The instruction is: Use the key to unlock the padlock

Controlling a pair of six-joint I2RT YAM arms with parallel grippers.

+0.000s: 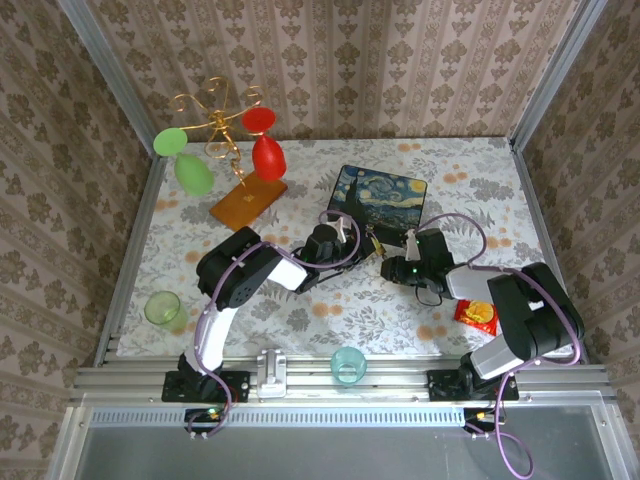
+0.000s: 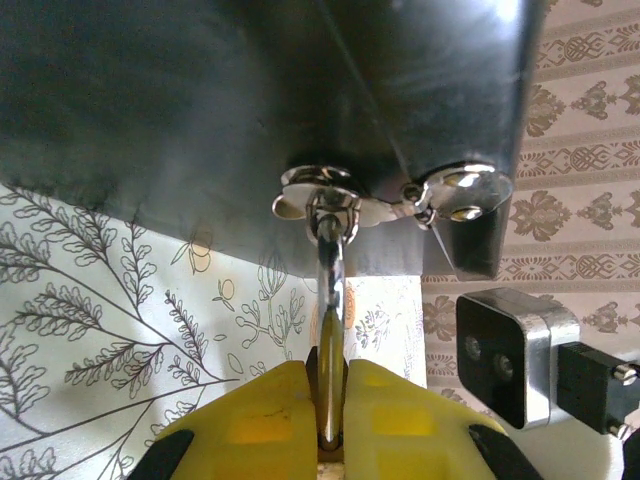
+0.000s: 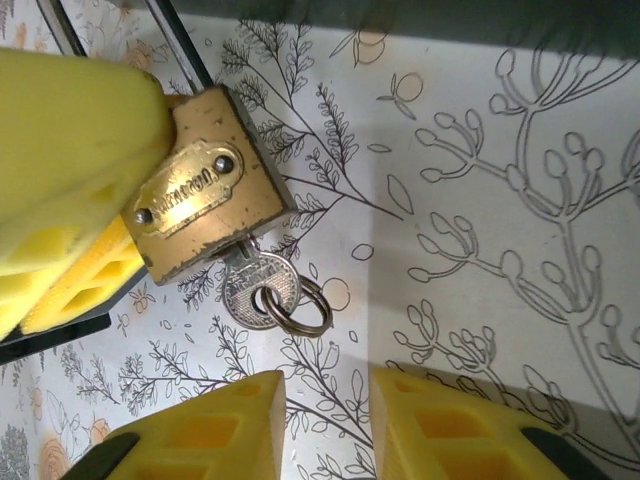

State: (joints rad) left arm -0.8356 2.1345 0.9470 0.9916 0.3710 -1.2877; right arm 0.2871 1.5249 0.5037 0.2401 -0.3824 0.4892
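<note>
Now, key [image 3: 258,283] in padlock [image 3: 205,195], just above spread right tool [image 3: 328,390]

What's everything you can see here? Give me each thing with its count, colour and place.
painted box: one, blue Starry Night, centre back
padlock: one, brass, at the box's near side
key: one, silver with a ring, in the padlock's bottom
stand: one, gold wire, orange base, back left
green goblet: one, hanging on the stand
red goblet: one, hanging on the stand
green cup: one, near left
teal cup: one, near edge, centre
red packet: one, near right
left gripper: one, yellow, shut on the padlock
right gripper: one, yellow, open, just short of the key
</note>
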